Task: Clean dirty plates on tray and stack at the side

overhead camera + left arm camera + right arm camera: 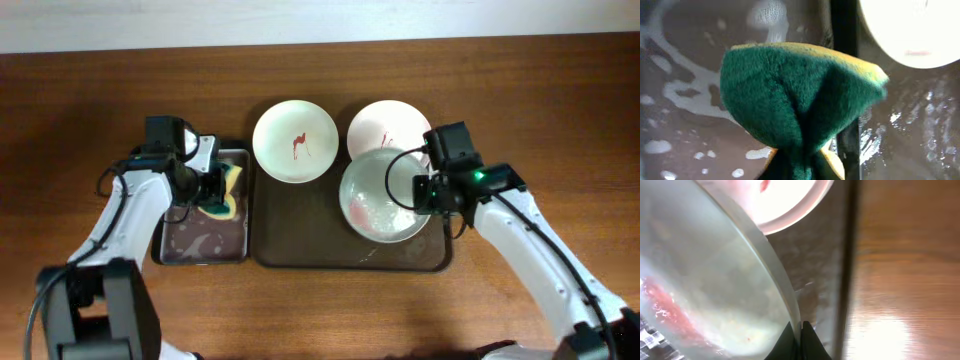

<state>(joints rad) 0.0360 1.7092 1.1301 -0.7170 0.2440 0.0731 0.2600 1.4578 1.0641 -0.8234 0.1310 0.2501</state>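
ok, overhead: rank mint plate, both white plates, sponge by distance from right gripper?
1. mint plate, gripped at its rim by the right gripper
2. right white plate, behind it
3. left white plate, farther left
4. sponge, far left

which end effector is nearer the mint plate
Right. The right end effector is pinched on the mint plate's right rim. The left end effector is well off to the plate's left, holding a sponge over the small tray.
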